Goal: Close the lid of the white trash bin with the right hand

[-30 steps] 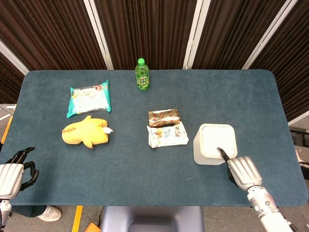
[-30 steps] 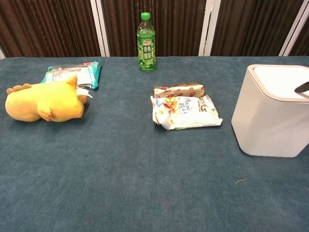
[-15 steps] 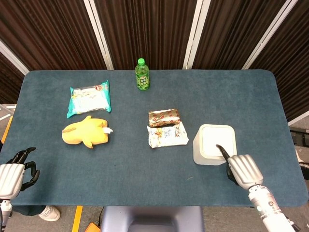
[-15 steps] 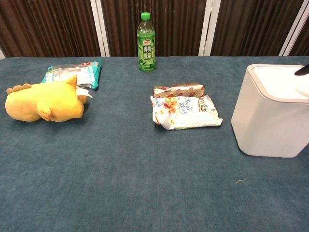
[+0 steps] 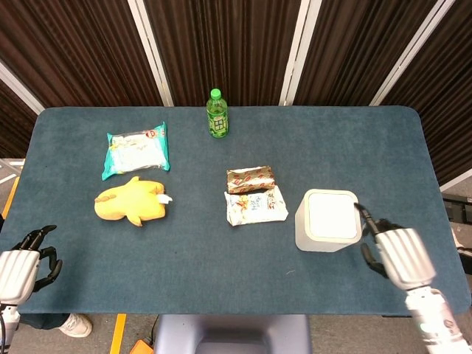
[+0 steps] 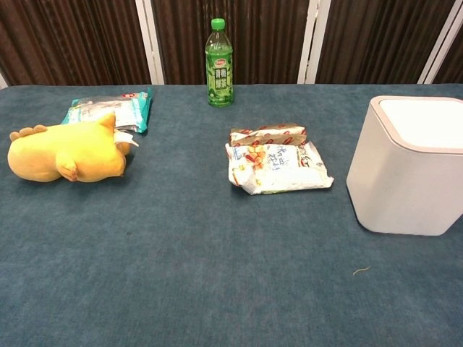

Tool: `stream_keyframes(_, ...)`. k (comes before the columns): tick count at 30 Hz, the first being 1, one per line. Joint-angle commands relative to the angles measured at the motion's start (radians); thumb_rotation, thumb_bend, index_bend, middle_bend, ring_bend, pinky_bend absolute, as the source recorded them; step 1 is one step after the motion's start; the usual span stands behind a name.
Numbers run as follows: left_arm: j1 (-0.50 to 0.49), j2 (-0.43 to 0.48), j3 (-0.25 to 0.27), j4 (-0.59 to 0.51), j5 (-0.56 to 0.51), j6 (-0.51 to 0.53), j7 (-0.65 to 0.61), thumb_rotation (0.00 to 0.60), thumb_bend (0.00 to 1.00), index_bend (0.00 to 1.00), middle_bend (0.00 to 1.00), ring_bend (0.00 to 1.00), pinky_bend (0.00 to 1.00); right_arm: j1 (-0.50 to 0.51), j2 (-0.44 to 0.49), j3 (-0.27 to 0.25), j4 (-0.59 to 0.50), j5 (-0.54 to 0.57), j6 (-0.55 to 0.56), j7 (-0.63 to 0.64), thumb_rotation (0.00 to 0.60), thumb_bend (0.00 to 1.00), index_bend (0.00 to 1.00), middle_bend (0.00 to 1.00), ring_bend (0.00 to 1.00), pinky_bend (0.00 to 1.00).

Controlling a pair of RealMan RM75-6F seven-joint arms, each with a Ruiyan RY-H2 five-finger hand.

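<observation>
White trash bin [image 5: 329, 220], lid [image 6: 427, 123] lying flat and flush in the rim, standing at near right of blue table [image 5: 221, 258], just right of white snack packet [image 5: 254, 206] and brown snack packet [image 5: 250, 178]. Right hand [image 5: 398, 251] just right of bin, apart from it, holding nothing, fingers loosely spread with one dark fingertip [image 5: 359, 209] pointing toward bin's far right corner; left hand [image 5: 22, 264] off near left table edge, fingers apart, holding nothing. Further left: yellow plush toy [image 5: 130, 202], teal packet [image 5: 137, 150]; green bottle [image 5: 217, 113] upright at far edge.

Blue-topped table [image 5: 221, 258] before dark brown curtains [image 5: 221, 44]
</observation>
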Motion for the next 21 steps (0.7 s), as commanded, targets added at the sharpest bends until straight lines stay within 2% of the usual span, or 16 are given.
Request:
stream_keyframes(1,0.003,0.001,0.003,-0.005,0.011,0.009,0.005,0.600,0.42,0.51,0.18,0.21,0.49,-0.089,-0.016,-0.003,0.132,-0.069,0.111,0.092,0.600,0.34,0.11,0.17,0.11,0.42)
stream_keyframes(3,0.006,0.000,0.005,-0.008,0.022,0.019,0.010,0.600,0.42,0.51,0.18,0.21,0.49,-0.116,-0.033,-0.002,0.189,-0.074,0.141,0.115,0.600,0.31,0.08,0.09,0.01,0.30)
stream_keyframes(9,0.014,-0.006,0.004,-0.017,0.030,0.040,0.042,0.600,0.42,0.50,0.18,0.21,0.49,-0.175,-0.121,0.013,0.343,-0.064,0.193,0.111,0.600,0.29,0.03,0.01,0.00,0.23)
stream_keyframes(14,0.019,-0.013,0.002,-0.023,0.028,0.048,0.060,0.600,0.42,0.50,0.18,0.21,0.49,-0.177,-0.167,0.016,0.409,-0.016,0.123,0.084,0.600,0.29,0.00,0.00,0.00,0.19)
stream_keyframes(21,0.023,-0.025,-0.005,-0.022,0.024,0.058,0.091,0.600,0.42,0.50,0.18,0.21,0.49,-0.161,-0.190,0.019,0.417,0.031,0.023,0.038,0.600,0.29,0.00,0.00,0.00,0.14)
